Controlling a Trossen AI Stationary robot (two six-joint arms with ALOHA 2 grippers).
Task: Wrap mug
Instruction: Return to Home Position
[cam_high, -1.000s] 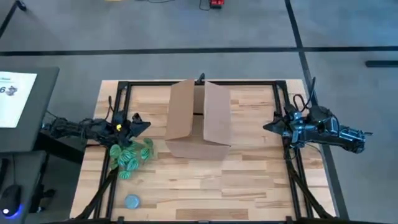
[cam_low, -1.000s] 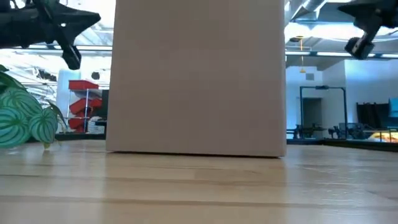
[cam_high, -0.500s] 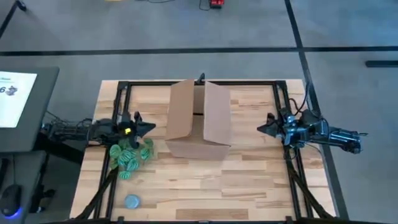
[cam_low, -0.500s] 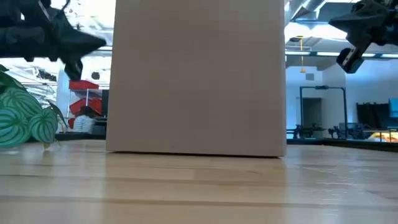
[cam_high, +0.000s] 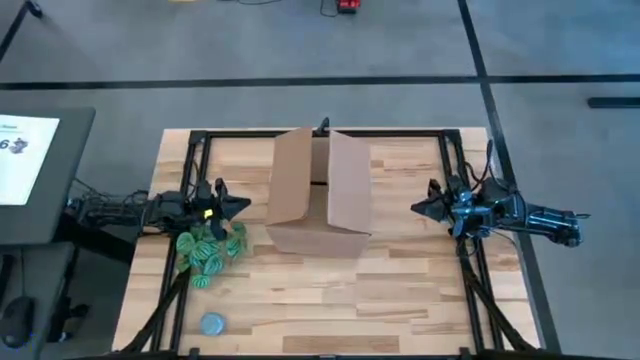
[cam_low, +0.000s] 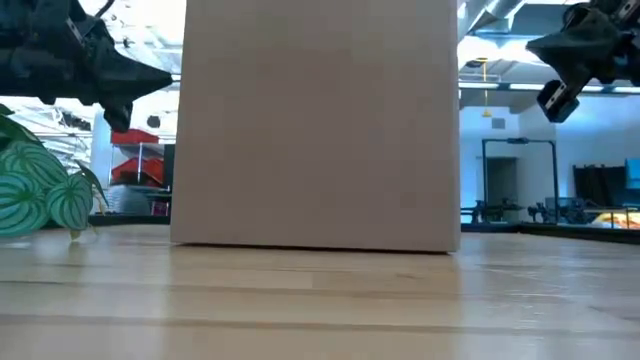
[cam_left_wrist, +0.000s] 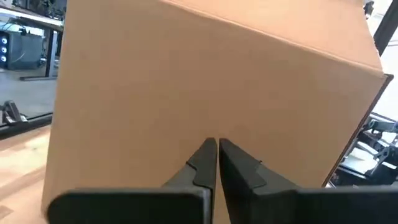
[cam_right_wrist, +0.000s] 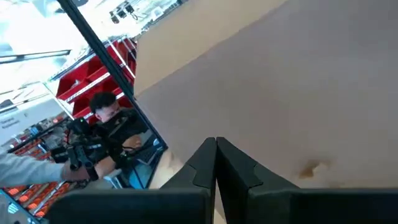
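The mug is not in view. A tall open cardboard box (cam_high: 318, 195) stands on its base at the table's middle. My left gripper (cam_high: 244, 206) hovers shut just left of the box, pointing at its left wall (cam_left_wrist: 205, 81), above a green patterned bundle (cam_high: 208, 248) that lies on the table. My right gripper (cam_high: 417, 208) hovers shut to the right of the box, pointing at its right wall (cam_right_wrist: 298, 93). Both are clear of the table and touch nothing.
A flat grey-blue disc (cam_high: 212, 323) lies near the table's front left corner. A black frame rail (cam_high: 470, 270) runs along the table's edges. A person sits in the room beyond the table, seen in the right wrist view (cam_right_wrist: 109, 127).
My left gripper has gone a little toward the box and down. My right gripper has gone toward the table's left, closer to the box, its arm straightening. The box and the bundle have stayed where they were.
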